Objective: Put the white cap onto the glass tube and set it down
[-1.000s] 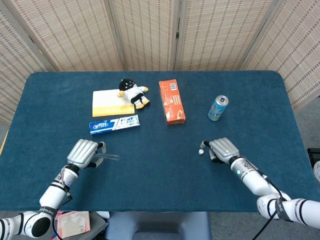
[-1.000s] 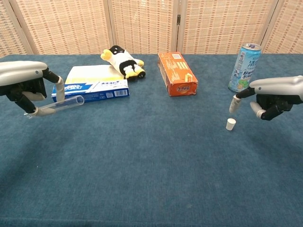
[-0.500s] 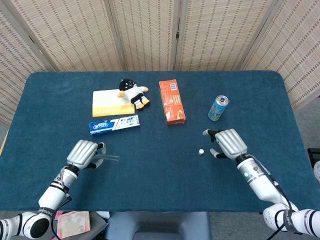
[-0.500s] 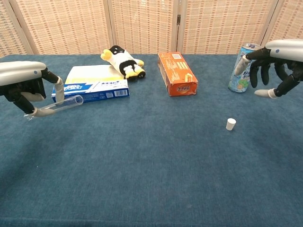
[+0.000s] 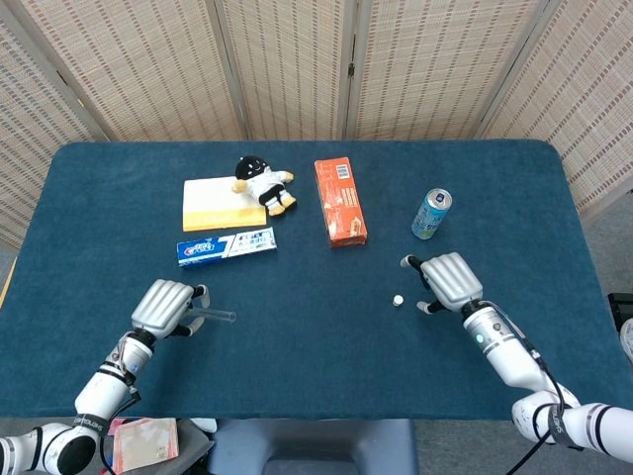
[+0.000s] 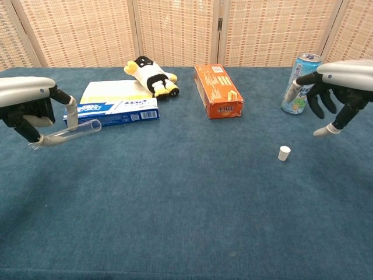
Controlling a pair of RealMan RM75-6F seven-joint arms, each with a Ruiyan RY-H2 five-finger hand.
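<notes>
We are seeing the white cap (image 6: 284,153) standing loose on the worktop (image 5: 316,336), in front of the drink can (image 6: 299,83) and a little toward the orange box (image 6: 218,91). Our right hand (image 6: 335,96) is hanging above and just to the can side of the cap, fingers spread and pointing down, holding nothing and not touching the cap. From that hand the cap is lying down and inward, toward the robot's left, so we are judging the coming move as a short drop and inward reach.

Our left hand (image 6: 32,111) is gripping the glass tube (image 6: 73,130) clear of the worktop, well apart from the cap, in front of the blue toothpaste box (image 6: 112,110). The tube's long axis is running roughly level, open end pointing toward the cap side. The right hand is far nearer the cap, so the pick is falling to it.

Versus half a second ago: the right hand is sitting lower and closer to the cap, though not back down beside it as it was a second ago. Cap is not moving, left hand and tube are holding position
</notes>
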